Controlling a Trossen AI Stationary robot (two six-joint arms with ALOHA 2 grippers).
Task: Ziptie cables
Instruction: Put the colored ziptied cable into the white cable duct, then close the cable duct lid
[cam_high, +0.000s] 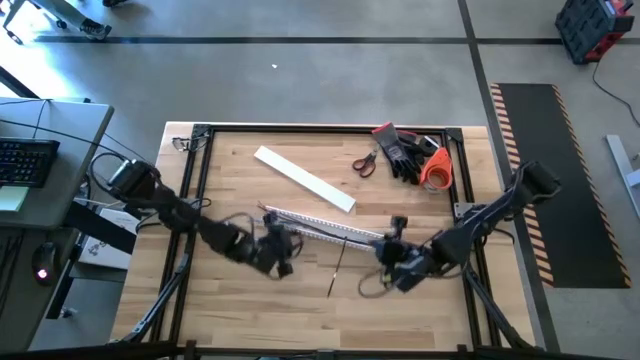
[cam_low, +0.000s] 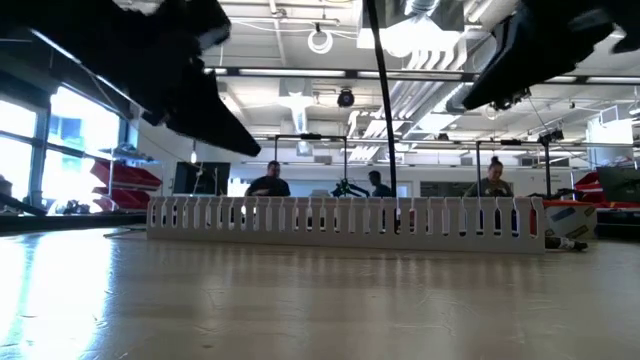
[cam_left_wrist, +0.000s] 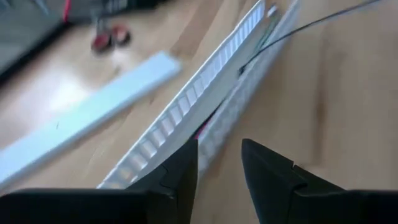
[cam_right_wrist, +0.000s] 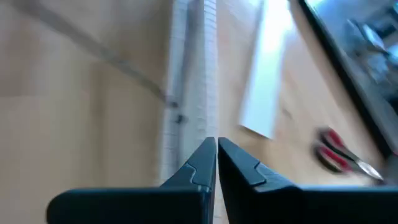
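Observation:
A long white slotted channel (cam_high: 330, 228) (cam_low: 340, 218) lies flat across the middle of the table. Thin wires lie inside it, seen pale (cam_left_wrist: 268, 18) and red (cam_left_wrist: 202, 129) in the left wrist view. One thin dark wire (cam_high: 335, 272) (cam_low: 381, 110) (cam_left_wrist: 298, 31) sticks up out of the channel, slanting toward the near edge. My left gripper (cam_high: 280, 250) (cam_left_wrist: 219, 155) is open and hovers at the near side of the channel's left part. My right gripper (cam_high: 390, 255) (cam_right_wrist: 216, 144) is shut and hovers near the channel's right end (cam_right_wrist: 193, 74).
A flat white cover strip (cam_high: 305, 178) (cam_left_wrist: 81, 118) lies behind the channel. Red-handled scissors (cam_high: 365, 163), dark gloves (cam_high: 400, 150) and an orange item (cam_high: 435, 170) sit at the far right corner. A black frame (cam_high: 200, 180) edges the table. People sit in the room beyond.

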